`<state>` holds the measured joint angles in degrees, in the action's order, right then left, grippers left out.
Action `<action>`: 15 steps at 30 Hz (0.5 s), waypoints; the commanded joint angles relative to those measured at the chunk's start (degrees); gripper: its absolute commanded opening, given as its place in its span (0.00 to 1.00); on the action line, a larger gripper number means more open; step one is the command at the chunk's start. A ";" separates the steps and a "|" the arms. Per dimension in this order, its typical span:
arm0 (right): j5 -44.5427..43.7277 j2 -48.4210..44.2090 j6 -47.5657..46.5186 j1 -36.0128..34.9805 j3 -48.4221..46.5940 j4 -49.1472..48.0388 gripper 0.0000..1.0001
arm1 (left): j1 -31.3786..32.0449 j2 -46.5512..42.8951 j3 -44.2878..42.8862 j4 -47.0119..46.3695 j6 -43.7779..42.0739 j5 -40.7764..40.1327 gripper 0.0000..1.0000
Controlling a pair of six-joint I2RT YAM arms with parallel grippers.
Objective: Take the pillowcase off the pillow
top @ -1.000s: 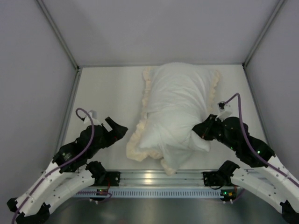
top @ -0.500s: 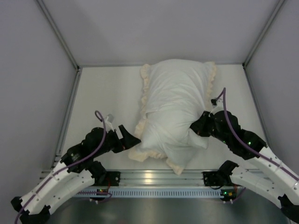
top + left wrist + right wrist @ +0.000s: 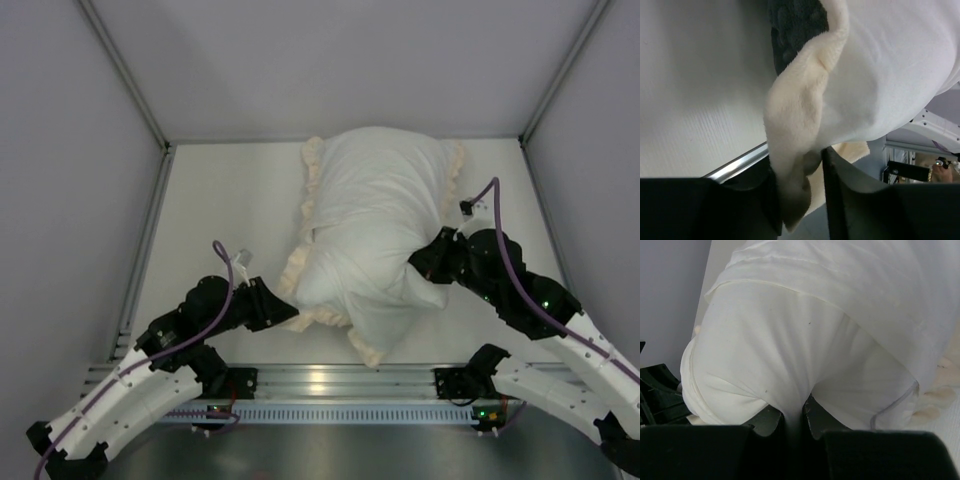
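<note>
Right gripper (image 3: 792, 412) pinches shut on the plump plain white pillow (image 3: 790, 350) as anchor; left gripper (image 3: 800, 167) clamps the ruffled cream frill of the grey plush pillowcase (image 3: 795, 100), presumably to peel it off.

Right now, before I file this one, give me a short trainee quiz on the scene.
1. True or false: the right gripper is shut on the plump plain white pillow.
2. What sits between the left gripper's fingers? A) a purple cable B) the cream ruffled frill of the large soft pillowcase C) nothing
3. Fill in: the pillowcase's plush face, seen by the left wrist camera, is dark ___.
Key: 1 true; 2 B; 3 grey.
</note>
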<state>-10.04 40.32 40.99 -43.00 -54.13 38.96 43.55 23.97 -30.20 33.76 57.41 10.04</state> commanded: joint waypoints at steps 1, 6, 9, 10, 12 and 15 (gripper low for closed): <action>-0.50 -3.31 1.19 0.90 -3.88 -7.23 0.00 | -0.04 0.99 0.22 -5.10 -0.28 0.15 0.27; -2.52 -4.10 0.85 0.90 -3.44 -6.27 0.00 | -0.04 -1.63 -0.39 -3.28 1.47 -6.68 0.00; -6.73 -3.67 -0.56 0.90 -6.94 -4.69 0.00 | -0.04 -4.10 -0.92 8.76 5.87 -18.02 0.00; -8.40 -3.14 -1.96 0.90 -10.44 -4.07 0.00 | -0.04 -4.45 -0.66 12.78 6.74 -19.17 0.00; -16.29 -2.09 -3.89 0.90 -15.10 -2.15 0.00 | -0.04 -5.77 0.48 15.19 8.42 -20.59 0.00; -26.15 0.81 -8.37 0.90 -25.04 2.08 0.00 | -0.04 -7.88 0.93 18.70 10.35 -22.43 0.00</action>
<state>-20.62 41.56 36.84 -43.00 -66.78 46.30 43.64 17.85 -29.98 44.69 64.53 -6.22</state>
